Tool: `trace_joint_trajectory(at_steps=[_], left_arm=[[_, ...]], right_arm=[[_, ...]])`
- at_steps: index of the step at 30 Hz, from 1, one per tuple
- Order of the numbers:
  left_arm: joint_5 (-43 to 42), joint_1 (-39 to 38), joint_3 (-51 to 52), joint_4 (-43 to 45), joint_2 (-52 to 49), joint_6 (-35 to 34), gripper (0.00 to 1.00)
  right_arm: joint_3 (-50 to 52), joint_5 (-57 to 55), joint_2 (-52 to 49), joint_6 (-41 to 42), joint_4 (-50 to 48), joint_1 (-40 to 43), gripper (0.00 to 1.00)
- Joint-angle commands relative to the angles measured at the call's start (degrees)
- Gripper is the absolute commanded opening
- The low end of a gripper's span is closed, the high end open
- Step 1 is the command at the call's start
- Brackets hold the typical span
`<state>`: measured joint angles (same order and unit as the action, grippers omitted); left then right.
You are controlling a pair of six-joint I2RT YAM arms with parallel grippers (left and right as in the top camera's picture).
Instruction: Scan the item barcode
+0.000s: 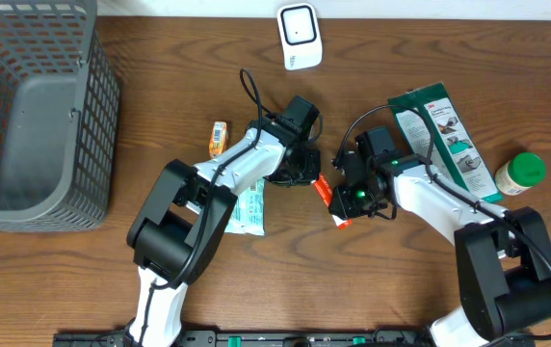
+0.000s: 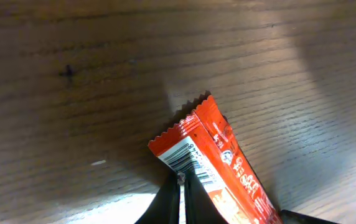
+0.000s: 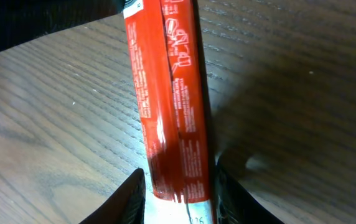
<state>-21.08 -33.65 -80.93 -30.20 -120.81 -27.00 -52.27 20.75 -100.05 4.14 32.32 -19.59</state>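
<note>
The item is a long red snack packet (image 1: 325, 189) hanging just above the wood between both arms. Its barcode (image 2: 190, 155) sits at the crimped end in the left wrist view. My left gripper (image 1: 311, 177) is shut on that end, the jaws (image 2: 182, 182) pinched on the wrapper's edge beside the barcode. My right gripper (image 1: 343, 199) straddles the packet's other end (image 3: 168, 93); in the right wrist view the gripper (image 3: 179, 182) is still open, one finger against the wrapper and a gap at the other. A white scanner (image 1: 300, 37) stands at the table's back edge.
A grey wire basket (image 1: 35, 106) fills the left side. A green box (image 1: 444, 135) and a green-lidded jar (image 1: 518, 173) lie at the right. A small orange item (image 1: 219, 137) and a white-teal pouch (image 1: 248, 208) lie by the left arm.
</note>
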Motion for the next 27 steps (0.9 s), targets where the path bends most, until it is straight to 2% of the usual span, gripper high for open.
trace_joint_trajectory(at_steps=[1, 10, 15, 17, 20, 22, 27], left_arm=[[1.3, -0.2, 0.3, -0.3, -3.5, 0.1, 0.07], [1.2, -0.2, 0.3, 0.4, -3.5, 0.1, 0.07], [1.2, -0.2, 0.3, 0.4, -3.5, 0.1, 0.07], [1.2, -0.2, 0.3, 0.3, -3.5, 0.1, 0.07], [1.2, -0.2, 0.3, 0.4, -3.5, 0.1, 0.07], [1.2, -0.2, 0.3, 0.3, -3.5, 0.2, 0.08], [1.2, 1.2, 0.3, 0.3, 0.7, 0.3, 0.07]], right_arm=[[2.3, -4.5, -1.3, 0.5, 0.6, -2.0, 0.32], [3.8, -6.4, -1.3, 0.9, -0.9, -6.1, 0.29], [4.8, -11.3, -1.3, 3.1, -1.6, -7.2, 0.29], [4.8, -11.7, -1.3, 3.1, -1.7, -7.2, 0.23], [4.8, -11.8, -1.3, 3.1, -2.1, -7.2, 0.06], [4.7, -13.2, -1.3, 3.1, -2.4, -7.1, 0.01], [2.0, -20.2, -0.3, 3.1, -0.2, -7.0, 0.01]])
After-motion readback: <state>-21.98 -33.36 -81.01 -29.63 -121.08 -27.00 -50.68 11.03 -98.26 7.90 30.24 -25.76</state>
